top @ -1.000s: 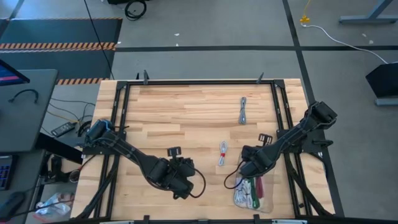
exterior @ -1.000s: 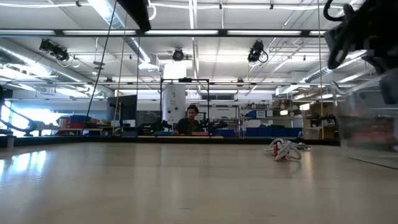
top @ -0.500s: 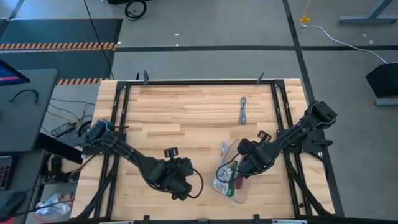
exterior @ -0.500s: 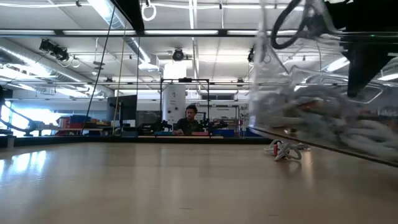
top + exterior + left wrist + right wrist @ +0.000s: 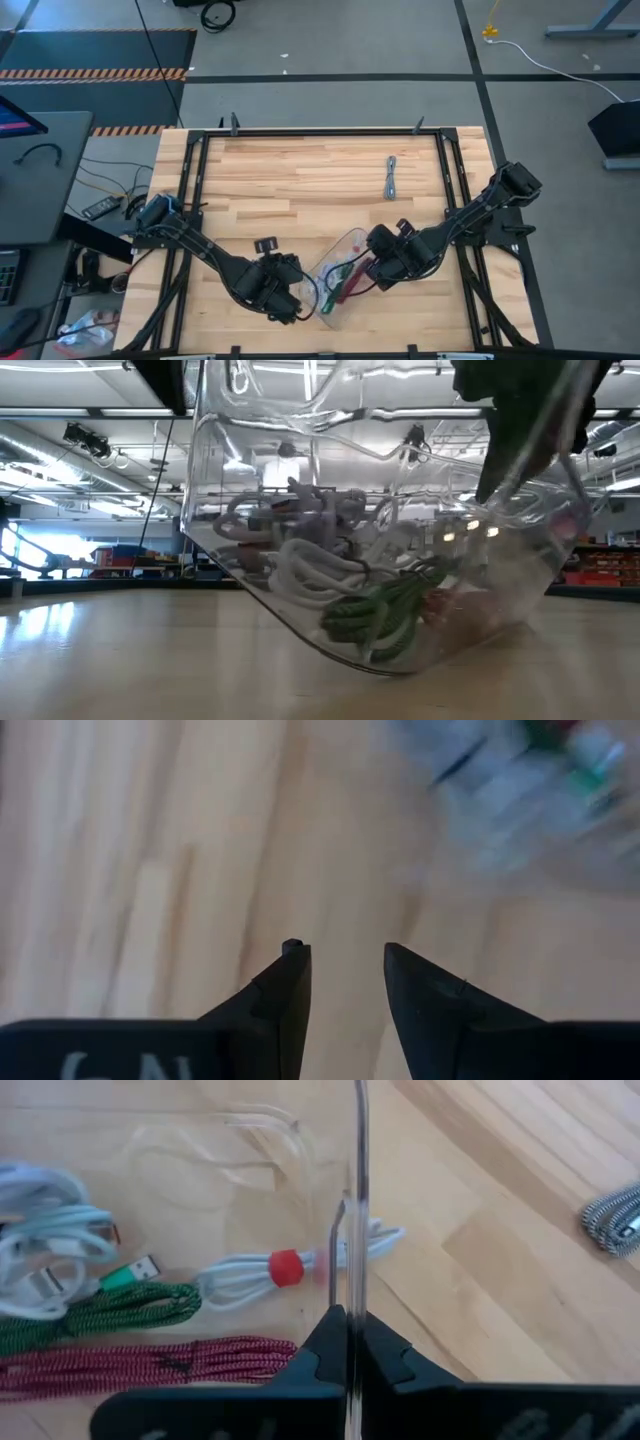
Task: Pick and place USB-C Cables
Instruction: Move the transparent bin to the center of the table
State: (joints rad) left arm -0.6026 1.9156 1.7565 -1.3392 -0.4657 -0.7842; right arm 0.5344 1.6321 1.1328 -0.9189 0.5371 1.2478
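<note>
Right gripper (image 5: 349, 1342) pinches clear tray (image 5: 340, 262) wall, tilting it so USB-C cables (image 5: 350, 590) pool low; left gripper (image 5: 345, 965) half-open, empty

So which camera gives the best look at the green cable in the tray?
The low view: the green cable fills the tilted clear tray's bottom. The right wrist view shows it too, partly cut off. High view: a small bundle. Left wrist: blur.
</note>
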